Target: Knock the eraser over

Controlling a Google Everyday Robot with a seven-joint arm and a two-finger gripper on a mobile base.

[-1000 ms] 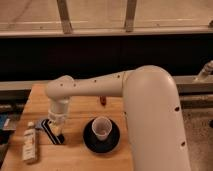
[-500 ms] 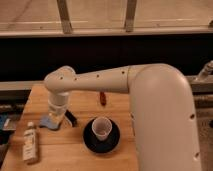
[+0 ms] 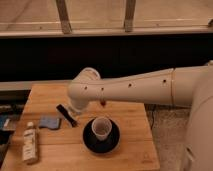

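Eraser lying flat on the wooden table, arm raised beside it.

The eraser [image 3: 66,114] lies between a blue-grey pad [image 3: 49,122] and a cup [image 3: 101,127] on its black saucer [image 3: 88,140]; a white tube [image 3: 30,142] sits left. The gripper [image 3: 75,108] hangs well above the table, to the side of the eraser, having lifted and swung right since half a second ago, uncovering it.

End effector [image 3: 75,108] raised beside eraser [image 3: 66,114]; cup [image 3: 101,128] crowds right.

Black eraser [image 3: 66,115] by white claw [image 3: 75,108]
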